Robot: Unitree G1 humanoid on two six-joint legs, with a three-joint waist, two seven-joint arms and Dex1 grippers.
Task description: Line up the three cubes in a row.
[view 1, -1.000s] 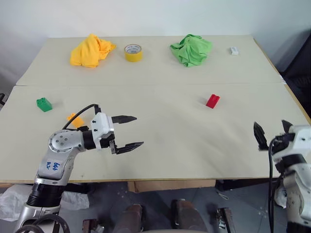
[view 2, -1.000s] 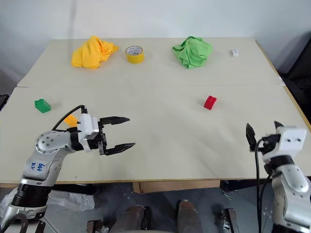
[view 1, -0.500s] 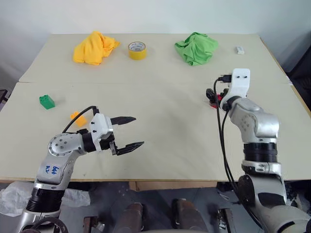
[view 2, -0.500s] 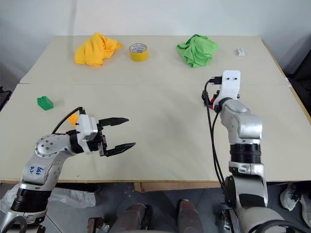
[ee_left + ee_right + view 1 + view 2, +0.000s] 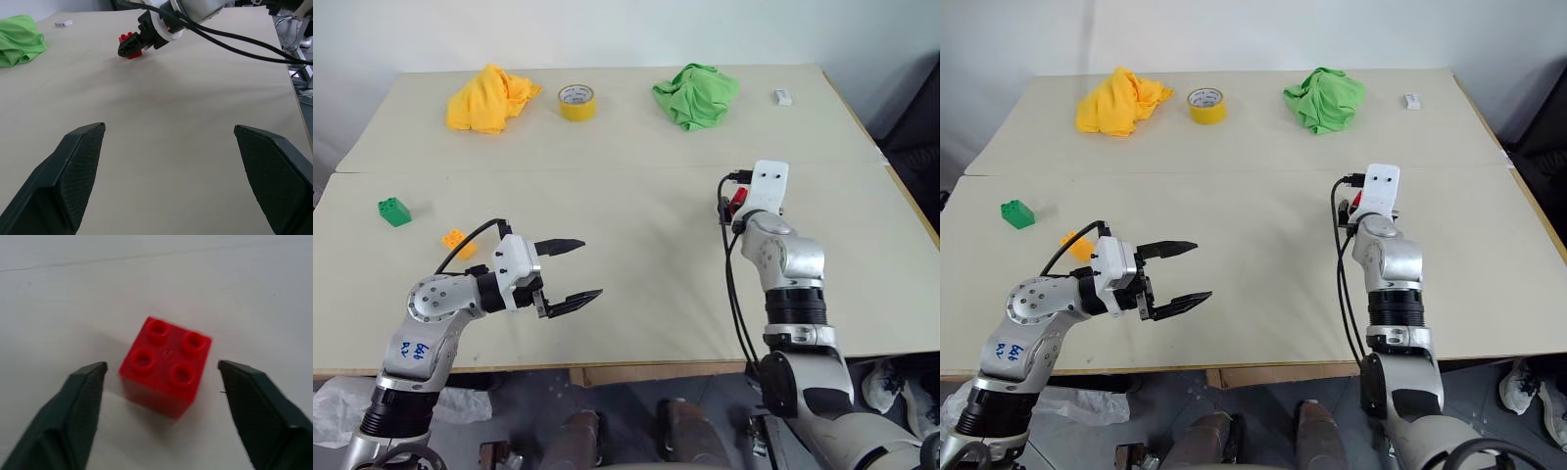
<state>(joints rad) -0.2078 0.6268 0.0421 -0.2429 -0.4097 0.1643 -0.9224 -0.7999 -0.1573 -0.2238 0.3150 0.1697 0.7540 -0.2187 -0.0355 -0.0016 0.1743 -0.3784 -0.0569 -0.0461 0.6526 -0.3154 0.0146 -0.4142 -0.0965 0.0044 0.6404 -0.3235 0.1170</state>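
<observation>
Right gripper (image 5: 159, 382) reaches low over the right half of the counter (image 5: 636, 196), jaws spread either side of the red brick (image 5: 165, 366), gaps showing on both flanks, not pinching; looks set up for a grab. Brick sits square on the surface: glossy hard plastic, four round studs.

Left gripper (image 5: 576, 270) hovers level near the front edge, jaws wide apart, empty, apparently waiting.

Green brick (image 5: 394, 211) and orange-yellow brick (image 5: 454, 239) lie near each other at far left, well apart from the red. No row yet.

Counter: matte, pale, smooth.
</observation>
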